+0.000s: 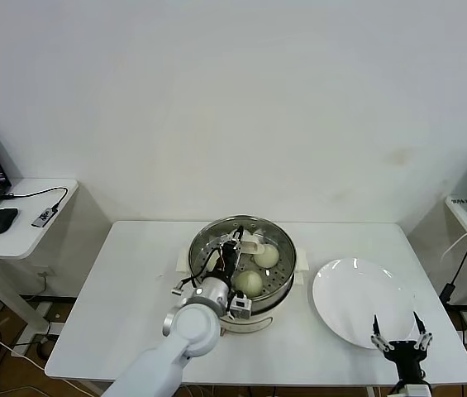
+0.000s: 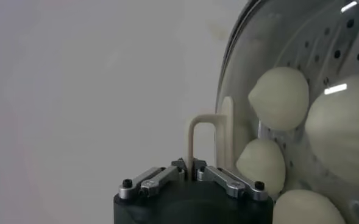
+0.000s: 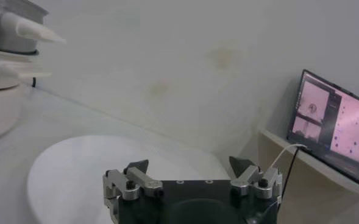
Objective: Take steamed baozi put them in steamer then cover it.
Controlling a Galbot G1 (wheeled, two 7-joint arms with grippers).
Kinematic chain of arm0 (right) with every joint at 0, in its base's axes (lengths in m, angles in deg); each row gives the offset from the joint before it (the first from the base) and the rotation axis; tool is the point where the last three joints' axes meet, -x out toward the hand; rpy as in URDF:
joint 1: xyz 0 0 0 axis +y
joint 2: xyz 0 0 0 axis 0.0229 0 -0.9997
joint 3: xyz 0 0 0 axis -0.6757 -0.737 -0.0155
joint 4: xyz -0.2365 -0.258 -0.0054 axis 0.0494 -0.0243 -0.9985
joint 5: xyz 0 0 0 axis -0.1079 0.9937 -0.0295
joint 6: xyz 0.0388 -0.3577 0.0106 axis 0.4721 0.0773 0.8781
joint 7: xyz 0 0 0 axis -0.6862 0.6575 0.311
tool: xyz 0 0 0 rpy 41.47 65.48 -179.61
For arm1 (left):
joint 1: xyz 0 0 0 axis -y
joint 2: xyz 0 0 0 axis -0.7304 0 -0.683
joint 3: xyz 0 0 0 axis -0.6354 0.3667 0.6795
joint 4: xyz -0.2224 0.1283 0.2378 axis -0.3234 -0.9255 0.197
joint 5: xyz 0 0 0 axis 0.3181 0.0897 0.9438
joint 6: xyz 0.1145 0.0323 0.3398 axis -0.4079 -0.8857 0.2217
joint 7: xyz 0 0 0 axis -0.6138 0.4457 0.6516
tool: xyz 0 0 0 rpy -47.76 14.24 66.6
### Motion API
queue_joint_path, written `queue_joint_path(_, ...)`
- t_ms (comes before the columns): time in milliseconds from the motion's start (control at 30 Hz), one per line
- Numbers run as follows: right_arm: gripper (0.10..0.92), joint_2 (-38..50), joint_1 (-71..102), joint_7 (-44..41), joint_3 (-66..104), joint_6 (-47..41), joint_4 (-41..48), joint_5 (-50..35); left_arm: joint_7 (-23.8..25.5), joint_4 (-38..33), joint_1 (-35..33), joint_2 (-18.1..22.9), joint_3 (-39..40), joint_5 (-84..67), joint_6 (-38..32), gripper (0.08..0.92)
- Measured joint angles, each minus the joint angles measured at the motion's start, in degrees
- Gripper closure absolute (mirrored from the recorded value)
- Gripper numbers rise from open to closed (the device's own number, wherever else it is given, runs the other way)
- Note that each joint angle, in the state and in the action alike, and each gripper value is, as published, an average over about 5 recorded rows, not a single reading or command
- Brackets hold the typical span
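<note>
The steel steamer (image 1: 202, 245) stands mid-table on its white base. The clear glass cover (image 1: 278, 271) lies over it; I cannot tell whether its rim is fully seated. My left gripper (image 1: 231, 253) is above the pot's middle, shut on the cover's cream handle (image 2: 209, 129). Through the glass (image 2: 243, 61) I see several cream-white baozi, among them one (image 2: 279, 97) near the handle and a larger-looking one (image 2: 344, 128). Two baozi (image 1: 266, 255) show in the head view. My right gripper (image 1: 400, 333) hangs open and empty over the near rim of the white plate (image 1: 357, 298).
The bare plate (image 3: 75, 170) lies right of the steamer, whose side handles (image 3: 30, 30) show in the right wrist view. A side table with a mouse (image 1: 2, 220) stands at the left. A laptop (image 3: 337, 122) sits on a shelf at the right.
</note>
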Motion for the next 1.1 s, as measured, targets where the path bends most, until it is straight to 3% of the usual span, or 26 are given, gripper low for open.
queue_joint_path(133,0.203,0.0,0.0,0.0,-0.2,0.0,0.0,0.1,-0.5,-0.3,-0.5,0.0,-0.2,-0.3,-0.1,0.794)
queue_joint_path(467,0.203,0.0,-0.1,0.0,-0.7,0.0,0.1,0.2,-2.4,-3.1,-3.0,-0.7,-1.8,-0.9,-0.9,0.492)
queue_joint_path(767,0.203,0.0,0.1,0.0,-0.6,0.1,0.1,0.3,-4.9,-10.8,-10.0,-4.0,-5.0,-4.1,-3.0,0.222)
queue_joint_path(1100,0.203,0.7,1.2,-0.1,-1.4,1.6,-0.5,-0.7,-13.1,-19.7,-26.6,-6.3,-16.3,-23.5,-11.6,0.177)
